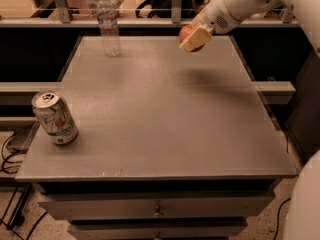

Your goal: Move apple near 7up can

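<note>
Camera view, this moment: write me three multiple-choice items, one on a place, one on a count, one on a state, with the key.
1. Where does the 7up can stand on the table?
A. near the front left corner, as seen
B. at the back right corner
C. dead centre

2. How many drink containers stand on the table?
A. one
B. two
C. four

3. What is the state of the apple?
A. lying beside the can
B. held in the hand, above the back right of the table
C. resting on the floor

Key:
1 A, the can stands by the left edge, towards the front.
2 B, there is the can and a clear water bottle at the back.
3 B, the hand is closed on the apple in the air, and a shadow falls on the table below it.
</note>
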Motion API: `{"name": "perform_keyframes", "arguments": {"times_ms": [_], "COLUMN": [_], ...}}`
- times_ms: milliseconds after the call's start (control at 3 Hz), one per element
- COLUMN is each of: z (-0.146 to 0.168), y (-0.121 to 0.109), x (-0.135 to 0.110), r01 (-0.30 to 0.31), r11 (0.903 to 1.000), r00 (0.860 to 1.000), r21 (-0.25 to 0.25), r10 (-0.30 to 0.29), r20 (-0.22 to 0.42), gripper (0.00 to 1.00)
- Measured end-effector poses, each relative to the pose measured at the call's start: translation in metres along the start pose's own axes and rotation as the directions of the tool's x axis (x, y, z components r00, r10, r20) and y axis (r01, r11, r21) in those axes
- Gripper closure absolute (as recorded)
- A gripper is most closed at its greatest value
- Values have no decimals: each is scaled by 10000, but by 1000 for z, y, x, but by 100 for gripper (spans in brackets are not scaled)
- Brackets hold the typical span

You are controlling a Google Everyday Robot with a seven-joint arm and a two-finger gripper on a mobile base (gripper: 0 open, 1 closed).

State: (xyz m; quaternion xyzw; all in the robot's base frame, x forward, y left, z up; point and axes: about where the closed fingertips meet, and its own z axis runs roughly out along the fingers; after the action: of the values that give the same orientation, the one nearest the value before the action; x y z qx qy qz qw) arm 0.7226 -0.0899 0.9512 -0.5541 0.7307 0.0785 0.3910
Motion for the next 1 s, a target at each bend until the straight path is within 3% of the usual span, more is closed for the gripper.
{"name": "perform_keyframes", "arguments": {"times_ms": [333,667,1000], "z": [12,25,37], "y": [26,75,135], "x": [-22,-56,-86], "r01": [633,1325,1652], "r11": [9964,9830,9650], "r00": [9975,9861,9696], "r21": [-562,-1267,-2036], "r10": [-614,-1178,-1211], "r20": [348,1176,2126], "gripper": [100,100,100]}}
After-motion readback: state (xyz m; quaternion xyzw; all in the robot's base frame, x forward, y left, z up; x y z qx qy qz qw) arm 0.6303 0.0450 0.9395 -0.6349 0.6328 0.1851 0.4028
